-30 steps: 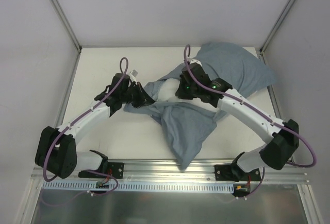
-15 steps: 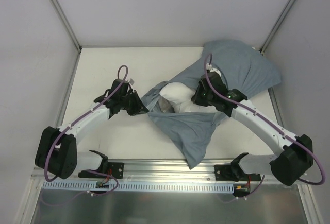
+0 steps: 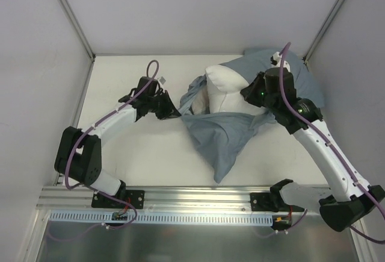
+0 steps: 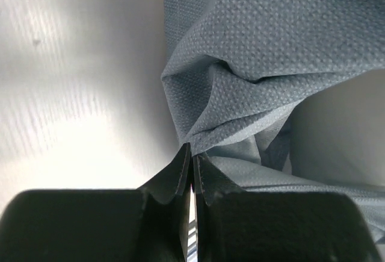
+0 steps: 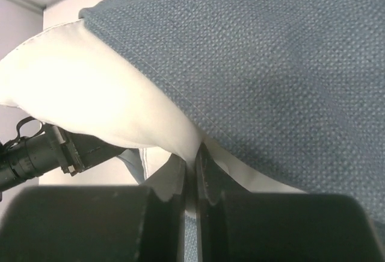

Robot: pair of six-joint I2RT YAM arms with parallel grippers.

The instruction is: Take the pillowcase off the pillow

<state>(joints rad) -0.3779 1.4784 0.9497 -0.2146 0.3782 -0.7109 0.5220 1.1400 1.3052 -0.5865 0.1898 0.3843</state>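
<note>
**Top view with both wrist views.** The pillow (image 3: pixel 227 90) lies at the far right of the table (image 3: pixel 132 153). Its bare white end is out of the pillowcase (image 3: pixel 219 138), and the rest is covered toward the far right corner.

**Grips.** Your left claw (image 4: pixel 191 152) is closed tight on a thin fold at the edge of the pillowcase, left of the pillow. Your right claw (image 5: pixel 193 153) is closed on white pillow fabric just under the blue hem.

**Risks.**
- The left pinch takes only the tip of a fold, so a harder pull to the left may slide the cloth out.
- The right pinch sits against the hem, so it may trap blue cloth with the white. Both arms would then strain on one sheet and the pillowcase would not slip off.
- The covered end lies near the corner post (image 3: pixel 313 45), where it may jam.

**Axes.** The pillow's long axis runs from left to far right, with the bare end pointing left. The pillowcase mouth faces left, and a loose flap trails toward the near edge with its tip pointing near
</note>
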